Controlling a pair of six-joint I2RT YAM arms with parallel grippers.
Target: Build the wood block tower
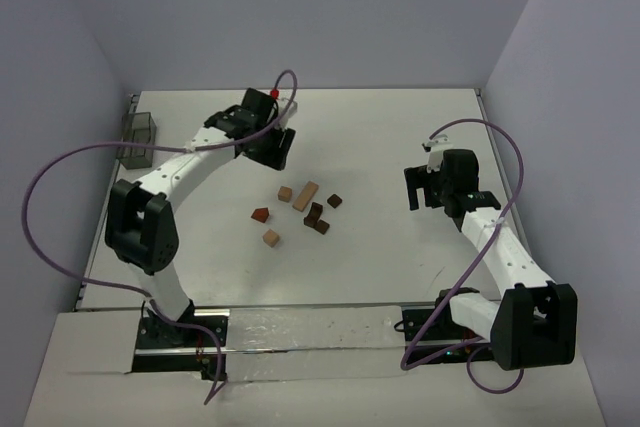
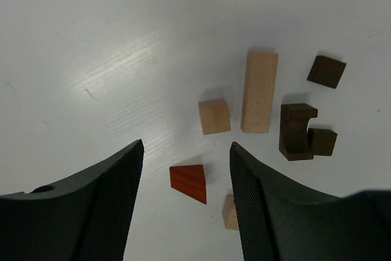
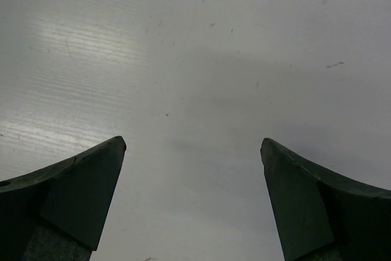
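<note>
The wood blocks lie loose on the white table, none on top of another, and no wood block tower is in view. There is a tan cube (image 1: 285, 193) (image 2: 214, 117), a long tan block (image 1: 305, 195) (image 2: 259, 91), a dark cube (image 1: 334, 201) (image 2: 326, 71), a dark arch piece (image 1: 316, 215) (image 2: 294, 131), a reddish wedge (image 1: 261, 214) (image 2: 189, 183) and a second tan cube (image 1: 271, 238) (image 2: 230, 212), half hidden behind a finger. My left gripper (image 1: 280, 147) (image 2: 186, 145) hangs open above them, just behind the group, holding nothing. My right gripper (image 1: 420, 189) (image 3: 193, 140) is open over bare table to the right.
A greyish see-through box (image 1: 138, 139) stands at the table's far left edge. Walls close in the table at the back and on both sides. Purple cables loop off both arms.
</note>
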